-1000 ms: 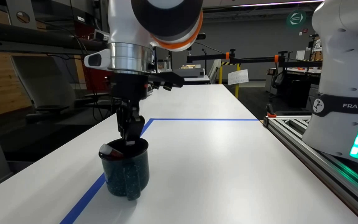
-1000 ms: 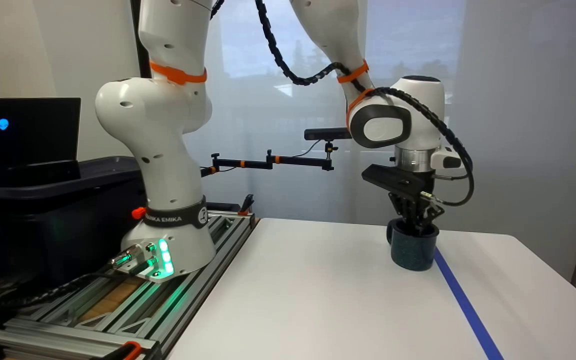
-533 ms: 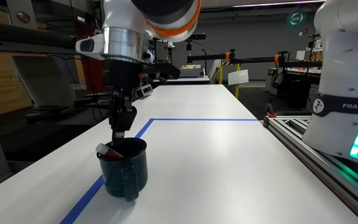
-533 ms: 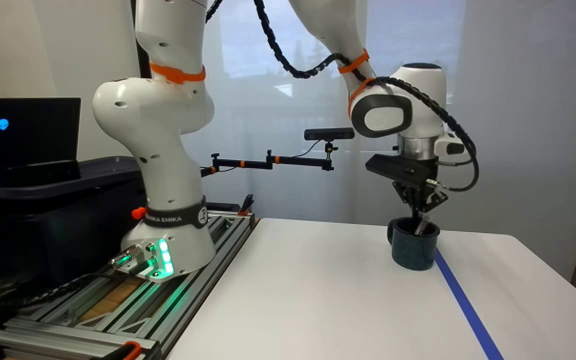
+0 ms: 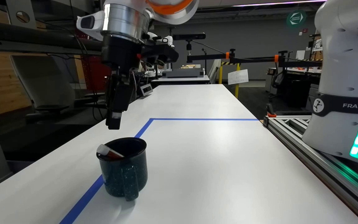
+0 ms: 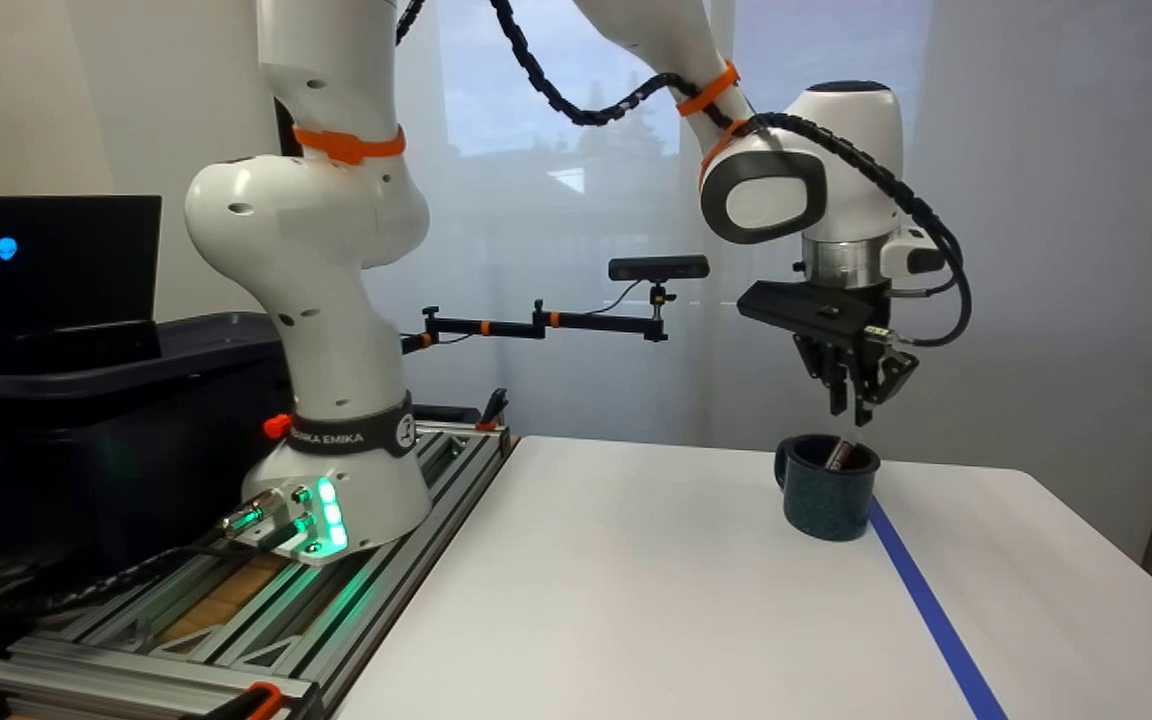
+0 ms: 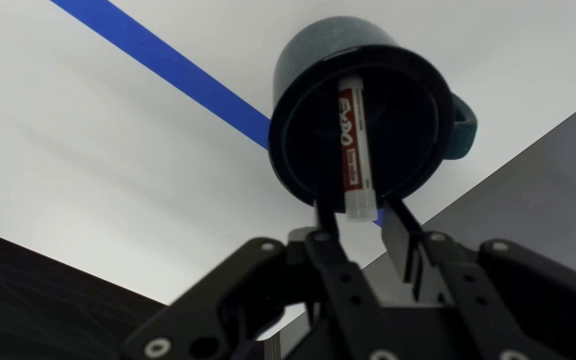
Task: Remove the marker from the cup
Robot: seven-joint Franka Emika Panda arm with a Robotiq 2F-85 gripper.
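1. Marker (image 7: 352,140): located inside the cup (image 5: 119,171), leaning; its pale end projects over the rim, probably because the body is too long to lie flat; this exposes a grasp point.
2. Cup: upright on the worktop (image 5: 216,174); the broad base should steady it during extraction.
3. Claw (image 6: 851,413): jaws parted, holding nothing, above the cup; the gap lines up with the pale end in the wrist view, presumably to grasp there.

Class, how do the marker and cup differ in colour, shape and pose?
The marker is red and white; the cup is dark teal. The marker is slim, the cup squat. The marker slants inside the cup; the cup stands upright. Both are roughly cylindrical.
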